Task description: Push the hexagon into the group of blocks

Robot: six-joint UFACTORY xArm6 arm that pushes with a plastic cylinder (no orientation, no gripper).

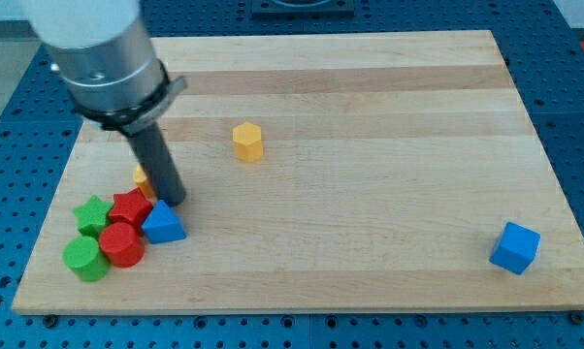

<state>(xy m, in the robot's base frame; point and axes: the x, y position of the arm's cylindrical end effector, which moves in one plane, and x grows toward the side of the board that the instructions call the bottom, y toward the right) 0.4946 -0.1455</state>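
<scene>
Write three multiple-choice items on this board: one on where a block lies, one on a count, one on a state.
1. Where is the blue cube?
A. in the cluster at the view's lower left
B. alone near the view's lower right corner
C. beside the yellow hexagon

2. How many green blocks show?
A. one
B. two
C. four

3. Is the yellow hexagon touching my tip?
A. yes, pressed against it
B. no, it stands apart
C. it lies under it

Key: 1 B, it sits by itself near that corner of the board. 2 B, a green star and a green cylinder. 3 B, my tip is down by the blue triangle and red blocks.
</scene>
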